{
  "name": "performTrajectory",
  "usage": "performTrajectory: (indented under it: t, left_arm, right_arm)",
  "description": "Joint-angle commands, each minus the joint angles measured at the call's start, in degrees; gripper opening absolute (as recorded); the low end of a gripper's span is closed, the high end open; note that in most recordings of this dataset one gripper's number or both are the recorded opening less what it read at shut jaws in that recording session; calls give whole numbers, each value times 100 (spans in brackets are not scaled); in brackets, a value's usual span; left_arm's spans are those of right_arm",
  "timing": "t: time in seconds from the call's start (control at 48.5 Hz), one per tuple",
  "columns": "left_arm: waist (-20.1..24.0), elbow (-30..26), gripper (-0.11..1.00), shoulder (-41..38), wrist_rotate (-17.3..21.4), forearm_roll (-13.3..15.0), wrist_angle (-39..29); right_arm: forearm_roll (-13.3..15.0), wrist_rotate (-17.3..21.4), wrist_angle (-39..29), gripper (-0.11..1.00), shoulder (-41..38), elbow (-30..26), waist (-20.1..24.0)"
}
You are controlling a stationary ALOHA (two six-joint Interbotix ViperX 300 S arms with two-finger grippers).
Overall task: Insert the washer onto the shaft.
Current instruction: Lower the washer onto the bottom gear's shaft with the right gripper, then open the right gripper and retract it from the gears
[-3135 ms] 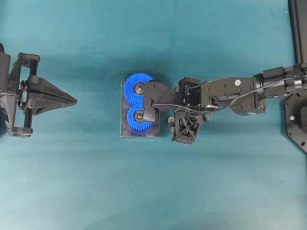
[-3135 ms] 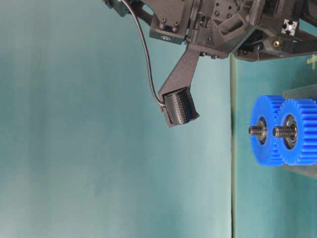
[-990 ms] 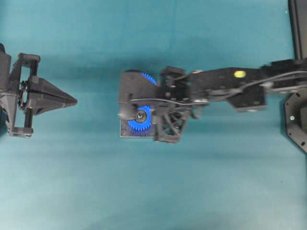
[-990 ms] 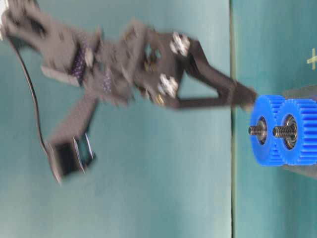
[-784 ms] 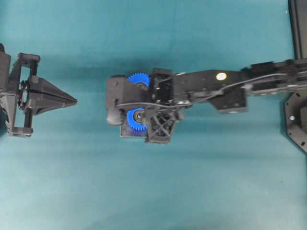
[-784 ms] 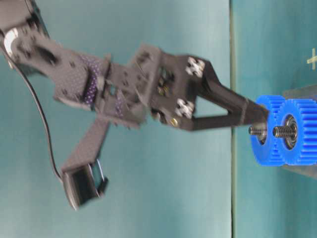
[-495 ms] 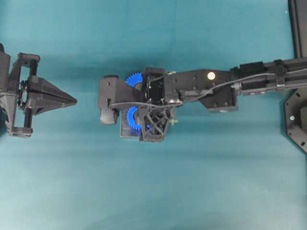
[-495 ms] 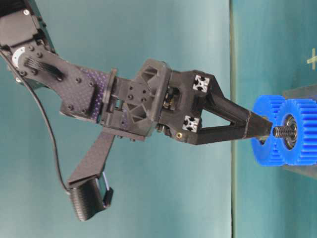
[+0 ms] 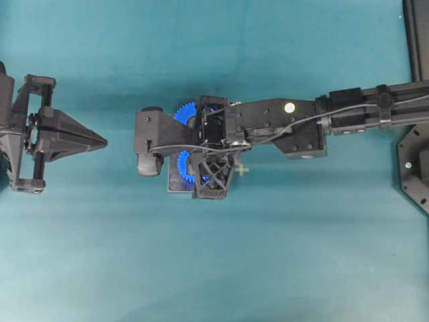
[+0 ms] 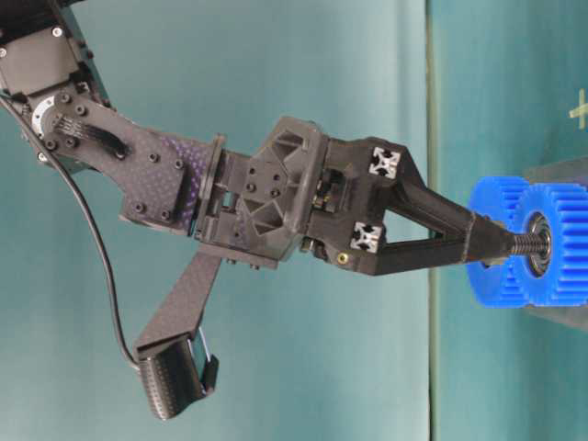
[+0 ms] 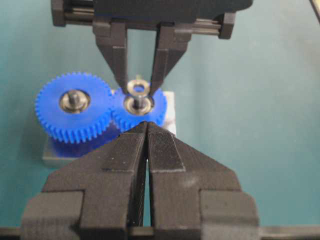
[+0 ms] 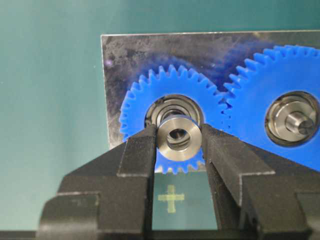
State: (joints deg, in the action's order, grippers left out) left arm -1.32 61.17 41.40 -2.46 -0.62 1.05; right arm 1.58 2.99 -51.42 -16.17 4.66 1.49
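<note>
Right gripper point(image 12: 177, 145) pinches washer point(image 12: 179, 137) edgewise, just above shaft point(image 11: 138, 104) of smaller gear point(image 12: 167, 122). Left gripper point(image 11: 146, 131) clenched, empty, well apart. Risk: bore apparently slightly off-axis; washer may catch thread, tilt, slip out.

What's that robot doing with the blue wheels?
The right pincer is pinching a small metal washer and holding it right above the shaft in the middle of one blue gear. The washer isn't slid on yet. A second blue gear sits beside it on the same metal plate. The left pincer waits shut, off to the side.
</note>
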Motion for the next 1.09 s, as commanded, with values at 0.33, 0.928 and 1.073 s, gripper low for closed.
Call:
performTrajectory:
  t: [0.33, 0.928, 1.073]
  left_arm:
    - [-9, -141, 0, 9, -9, -26, 53]
    - [0, -149, 0, 9, -9, -26, 53]
    - [-9, -141, 0, 9, -9, -26, 53]
  right_arm:
    - [9, -53, 18, 31, 44, -167, 26]
    - [-18, 18, -18, 42, -35, -220, -18]
    - [-18, 9, -105, 79, -26, -272, -26]
